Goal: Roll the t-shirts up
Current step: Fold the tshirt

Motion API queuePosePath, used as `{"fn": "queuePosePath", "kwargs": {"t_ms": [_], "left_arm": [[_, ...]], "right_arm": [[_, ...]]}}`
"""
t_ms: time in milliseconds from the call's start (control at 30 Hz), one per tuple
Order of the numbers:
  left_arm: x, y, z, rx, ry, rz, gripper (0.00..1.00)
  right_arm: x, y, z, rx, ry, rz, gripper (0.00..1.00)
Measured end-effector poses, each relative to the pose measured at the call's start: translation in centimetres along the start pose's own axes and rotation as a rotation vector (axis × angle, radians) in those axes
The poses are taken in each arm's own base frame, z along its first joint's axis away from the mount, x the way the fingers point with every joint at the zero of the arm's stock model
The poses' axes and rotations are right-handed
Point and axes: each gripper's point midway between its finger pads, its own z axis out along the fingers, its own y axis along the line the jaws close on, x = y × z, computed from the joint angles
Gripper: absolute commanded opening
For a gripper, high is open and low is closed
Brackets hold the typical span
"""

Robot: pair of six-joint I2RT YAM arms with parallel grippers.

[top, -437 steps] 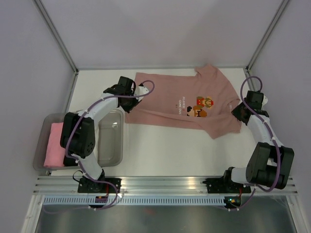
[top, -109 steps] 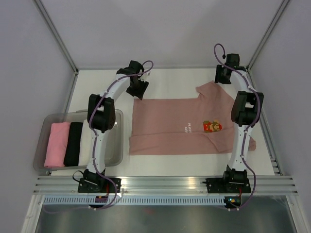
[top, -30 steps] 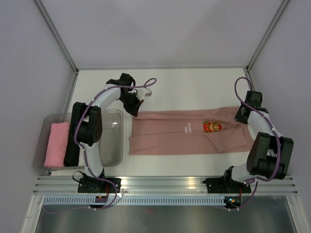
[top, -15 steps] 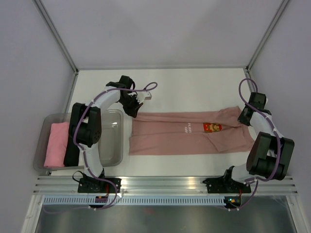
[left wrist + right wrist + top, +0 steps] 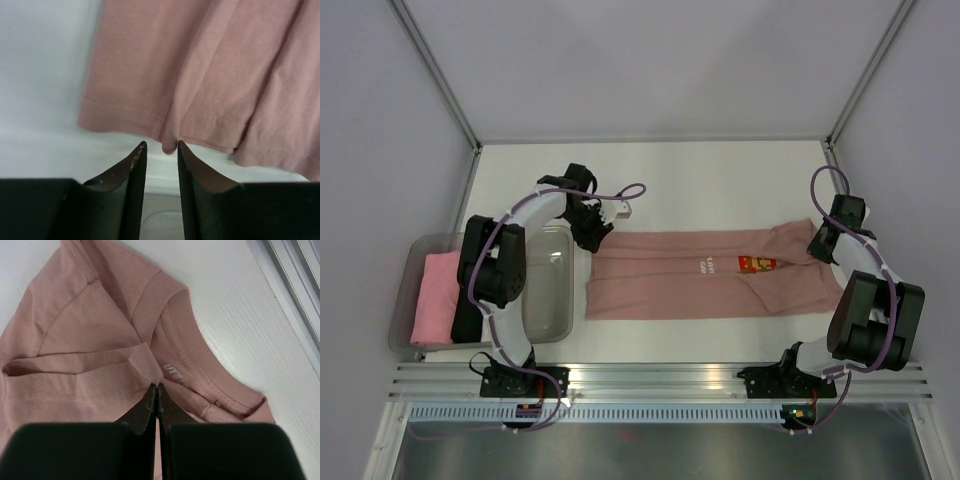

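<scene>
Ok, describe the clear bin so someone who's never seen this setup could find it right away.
Start at the white table and go to its near left corner, left of the flattened pink t-shirt. The clear plastic bin sits there, the only container, holding a rolled pink bundle and a black one.

White table (image 5: 720,180) — pale lilac walls (image 5: 650,60), aluminium frame posts (image 5: 435,70).
</scene>
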Motion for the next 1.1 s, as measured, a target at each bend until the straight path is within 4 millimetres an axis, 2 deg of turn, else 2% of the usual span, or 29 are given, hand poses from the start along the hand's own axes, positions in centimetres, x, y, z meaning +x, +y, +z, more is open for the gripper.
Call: {"fn": "queuePosePath", "kwargs": {"t_ms": [33, 67, 100, 200, 300, 367, 467, 500, 567, 633, 700, 733, 833, 900, 967, 1033, 1100], "left_arm": [[-0.1, -0.1, -0.4, -0.001, -0.003, 0.018, 0.37], [-0.3, -0.3, -0.9, 0.001, -0.009, 0.037, 0.37], [-0.4, -0.5, -1.4, 0.005, -0.008, 0.053, 0.37], [-1.1, -0.7, -2.4, 0.004, -0.016, 0.088, 0.37], [-2.0, -0.8, -2.8, 0.001, -0.023, 0.104, 0.37], [-2.9, -0.6, -3.0, -0.01, -0.036, 0.095, 0.36], [-4.4, 0.3, -2.6, -0.049, -0.05, 0.063, 0.34], [-4.6, 0.5, -2.2, -0.065, -0.045, 0.057, 0.34], [-4.8, 0.8, -1.1, -0.088, -0.029, 0.05, 0.33], [-4.7, 0.7, -0.1, -0.093, -0.014, 0.042, 0.32], [-4.4, 0.6, 0.7, -0.099, 0.004, 0.03, 0.31], [-4.2, 0.6, 1.1, -0.101, 0.011, 0.023, 0.31], [-3.4, 0.7, 1.8, -0.11, 0.034, -0.002, 0.31], [-2.6, 0.7, 2.1, -0.112, 0.054, -0.016, 0.31], [-2.0, 0.5, 2.3, -0.111, 0.068, -0.021, 0.31], [-1.3, 0.1, 2.7, -0.102, 0.087, -0.026, 0.31], [-0.7, -0.2, 3.0, -0.095, 0.099, -0.028, 0.31]], "right_arm": [[0.1, 0.0, 0.0, -0.001, 0.002, 0.003, 0.15], [0.1, 0.0, 0.1, 0.0, 0.003, 0.008, 0.27], [0.1, 0.0, 0.1, 0.003, 0.006, 0.01, 0.47], [0.3, -0.3, 0.1, 0.021, 0.014, 0.02, 0.55], [0.0, -0.9, -0.4, 0.05, 0.007, 0.026, 0.56], [-0.8, -1.1, -1.4, 0.058, -0.03, 0.037, 0.56], [-3.7, -0.8, -4.1, 0.049, -0.147, 0.046, 0.47], [-4.9, -0.2, -5.2, 0.033, -0.198, 0.04, 0.37], [-6.9, 2.4, -7.4, -0.041, -0.29, -0.003, 0.28], [-7.1, 7.1, -8.9, -0.186, -0.327, -0.079, 0.23], [-5.4, 12.0, -9.2, -0.333, -0.3, -0.172, 0.16], [-4.0, 14.2, -9.0, -0.39, -0.269, -0.223, 0.15], [1.2, 19.0, -7.2, -0.501, -0.13, -0.36, 0.08], [4.9, 21.1, -5.9, -0.545, -0.032, -0.44, 0.06], [7.6, 22.1, -5.2, -0.569, 0.034, -0.494, 0.03], [9.2, 22.7, -4.9, -0.591, 0.075, -0.522, 0.01], [9.6, 23.0, -5.0, -0.607, 0.085, -0.528, 0.0]]}}
